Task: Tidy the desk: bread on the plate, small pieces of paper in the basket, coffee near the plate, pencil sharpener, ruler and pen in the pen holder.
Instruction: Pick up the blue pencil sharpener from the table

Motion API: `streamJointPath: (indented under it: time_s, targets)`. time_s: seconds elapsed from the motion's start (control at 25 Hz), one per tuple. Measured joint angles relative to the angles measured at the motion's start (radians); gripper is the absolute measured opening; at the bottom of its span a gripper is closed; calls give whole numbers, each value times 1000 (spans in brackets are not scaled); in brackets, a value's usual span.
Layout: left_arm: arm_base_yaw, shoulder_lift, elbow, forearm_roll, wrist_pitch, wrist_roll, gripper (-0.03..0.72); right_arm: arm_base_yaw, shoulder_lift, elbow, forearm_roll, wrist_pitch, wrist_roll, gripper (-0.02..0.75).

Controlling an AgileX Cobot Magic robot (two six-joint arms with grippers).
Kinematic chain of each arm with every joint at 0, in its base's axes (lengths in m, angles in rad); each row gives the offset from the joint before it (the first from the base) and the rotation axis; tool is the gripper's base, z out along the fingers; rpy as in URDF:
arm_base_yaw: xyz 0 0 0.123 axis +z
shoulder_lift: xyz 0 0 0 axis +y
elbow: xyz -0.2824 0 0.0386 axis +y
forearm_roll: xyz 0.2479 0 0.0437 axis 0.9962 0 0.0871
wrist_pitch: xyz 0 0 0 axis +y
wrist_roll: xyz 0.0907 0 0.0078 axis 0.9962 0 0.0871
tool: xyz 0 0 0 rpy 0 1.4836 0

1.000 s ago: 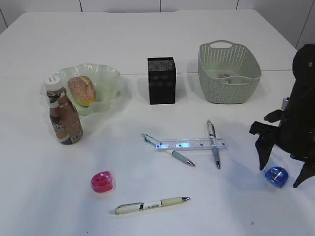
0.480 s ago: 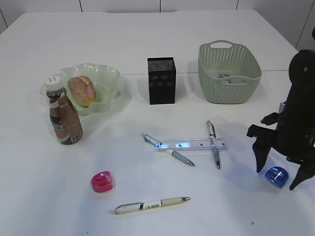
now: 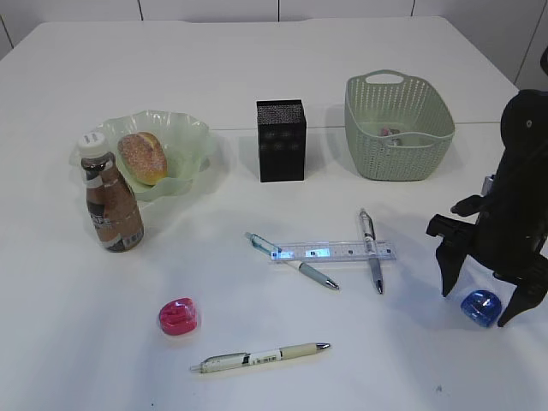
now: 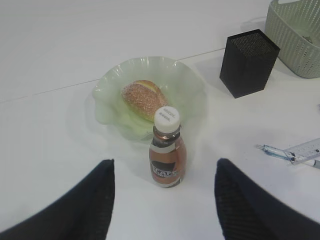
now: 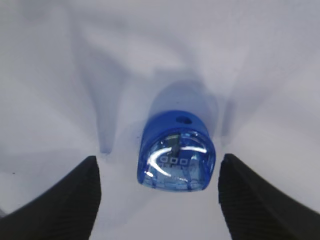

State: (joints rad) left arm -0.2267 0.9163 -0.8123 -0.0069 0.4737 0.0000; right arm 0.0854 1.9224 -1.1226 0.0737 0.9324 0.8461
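Three pens [image 3: 259,356] lie on the tabletop [image 3: 257,51], plus two sharpeners, one ruler [image 3: 334,252]. Right claw [image 3: 482,299] spread wide around the blue sharpener [image 3: 479,307]; left claw [image 4: 162,200] spread too.

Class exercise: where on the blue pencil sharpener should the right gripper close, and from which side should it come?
Probably from straight above. The blue pencil sharpener lies flat on the table, and the open right gripper straddles it. Close on its two side walls: they look fairly straight, whereas the front end is rounded and would likely slip.
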Motion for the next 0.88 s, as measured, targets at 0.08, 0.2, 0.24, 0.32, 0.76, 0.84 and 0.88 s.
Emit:
streamJointPath:
  time_s: [0.08,0.2,0.24,0.32,0.76,0.84,0.88]
  targets:
    - [0,0,0,7,0,0,442,0,9,0,0,-4,0,571]
    - [0,0,0,0,2,0,442,0,20,0,4,-8,-2,570]
    - [0,0,0,7,2,0,442,0,22,0,4,-10,-2,570]
    - [0,0,0,7,2,0,442,0,22,0,5,-17,-2,570]
    - [0,0,0,7,5,0,439,0,23,0,6,-57,-2,570]
    - [0,0,0,7,7,0,439,0,23,0,6,-59,-6,569]
    - [0,0,0,7,7,0,439,0,23,0,6,-59,-7,569]
